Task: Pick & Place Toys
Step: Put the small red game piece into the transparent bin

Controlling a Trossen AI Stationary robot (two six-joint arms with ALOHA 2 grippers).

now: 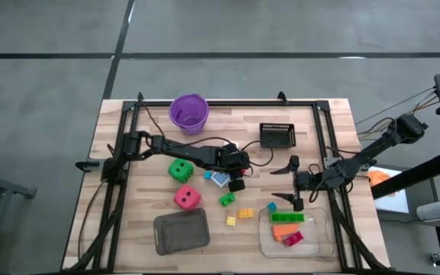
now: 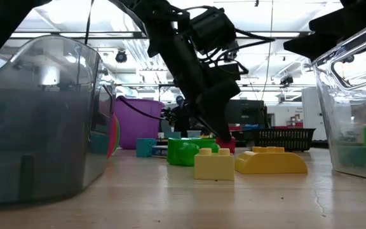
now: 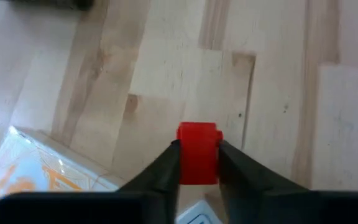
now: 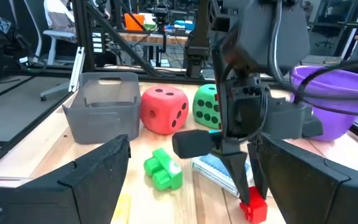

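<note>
left gripper point(image 3: 199, 163) reaches to the middle of the wooden table point(image 1: 312, 126), fingers pointing down and closed against both sides of a small red brick point(image 3: 199, 152); in the right wrist view the same brick point(image 4: 253, 205) sits at the fingertips, at or just above the tabletop; contact with the wood cannot be told; picture cards point(image 1: 219, 178) lie just beside the left gripper on the table, one with a blue edge, one with an orange print point(image 3: 30, 177).

right gripper point(image 1: 296, 205) hovers at the far-left corner of the clear tray point(image 1: 323, 246), fingers spread wide with nothing between them.

clear tray holds a green brick point(image 1: 287, 218), an orange brick point(image 1: 285, 230) and a red-pink brick point(image 1: 292, 239); a small blue brick point(image 1: 271, 206) lies just outside its rim.

loose on the table: green brick point(image 1: 227, 199), yellow brick point(image 1: 246, 213), smaller yellow brick point(image 1: 231, 221); in the low view the yellow ones stand in front, the green behind them.

green die point(image 1: 179, 169) and red die point(image 1: 187, 197), both black-dotted, stand near each other left of the gripper; grey tray point(image 1: 181, 231) just near-side of the red die; purple cup point(image 1: 189, 113) at the far edge; black mesh basket point(image 1: 277, 135) far right of centre.
</note>
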